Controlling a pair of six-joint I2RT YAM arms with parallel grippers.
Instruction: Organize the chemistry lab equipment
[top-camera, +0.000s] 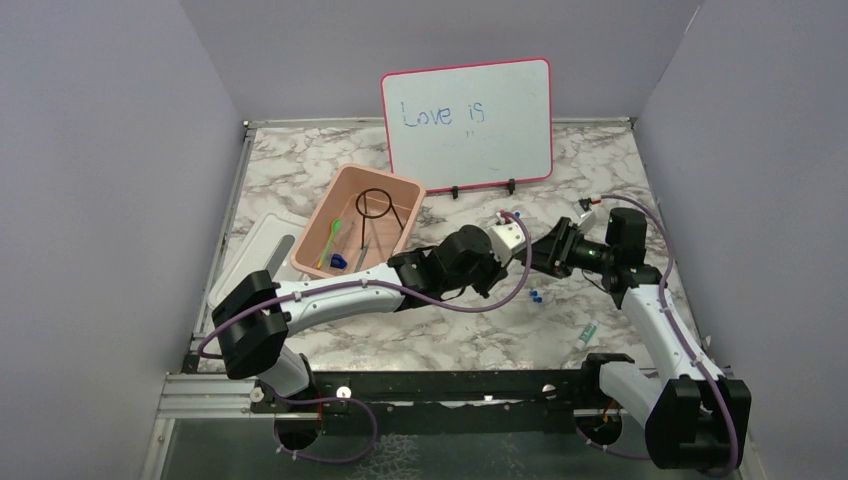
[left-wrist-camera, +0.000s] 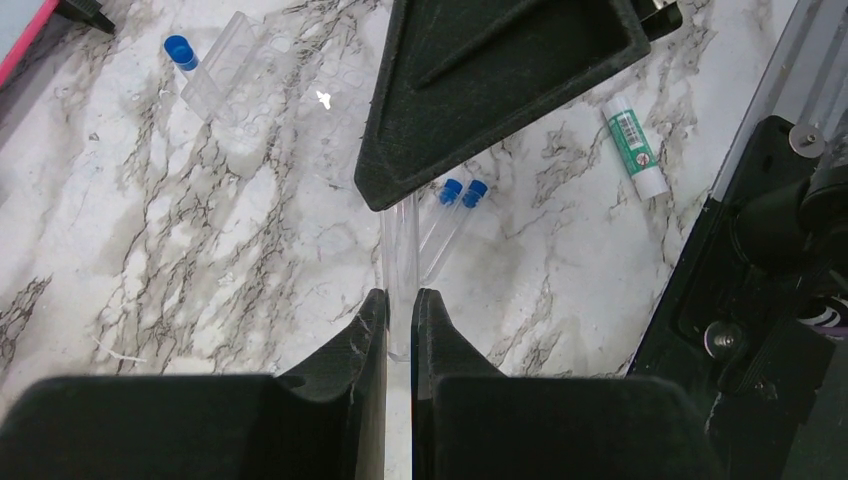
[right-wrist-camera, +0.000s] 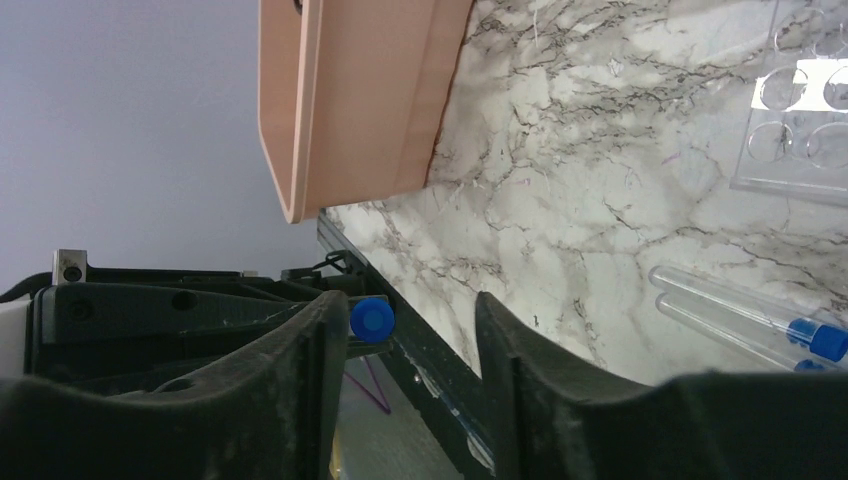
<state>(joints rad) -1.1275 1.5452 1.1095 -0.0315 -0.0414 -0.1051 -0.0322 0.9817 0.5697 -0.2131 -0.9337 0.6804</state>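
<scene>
**Capped tube gripped mid-bench, second tool spread around its cap**

Nearest on the bench (top-camera: 430, 340), toward the right edge: a white stick with a green label (left-wrist-camera: 632, 150), lying flat and on its own. Just beyond it, side by side on the marble: two loose tubes (left-wrist-camera: 450, 225) with blue caps.

At mid-bench, reaching in from the left: the left tool (left-wrist-camera: 400, 300), closed down on a clear tube (left-wrist-camera: 401, 240), with no more than the tube's width between the fingers. Held with the capped end pointing right, toward the other arm. Facing it from the right: the right tool (right-wrist-camera: 408, 305), spread wide. Between its fingers, close against one of them: the held tube's blue cap (right-wrist-camera: 371, 320). Hard to say from the wrist view whether touching that finger or just shy of it.

Just beyond the two tools: a clear rack (left-wrist-camera: 235, 85) with round wells, and another blue-capped tube (left-wrist-camera: 182, 52) lying along its edge.

Farther back and to the left: the pink tub (right-wrist-camera: 350, 100), open at the top. Inside it: the black wire ring stand (top-camera: 378, 205), the green-handled tool (top-camera: 331, 240), what looks like the thin tongs (top-camera: 362, 238), and a small blue piece (top-camera: 340, 262). Left of the tub, flat on the bench: a white lid (top-camera: 250, 255).

At the far edge, propped upright on two black feet: the pink-framed whiteboard (top-camera: 467, 150), lettered "Love is".
</scene>
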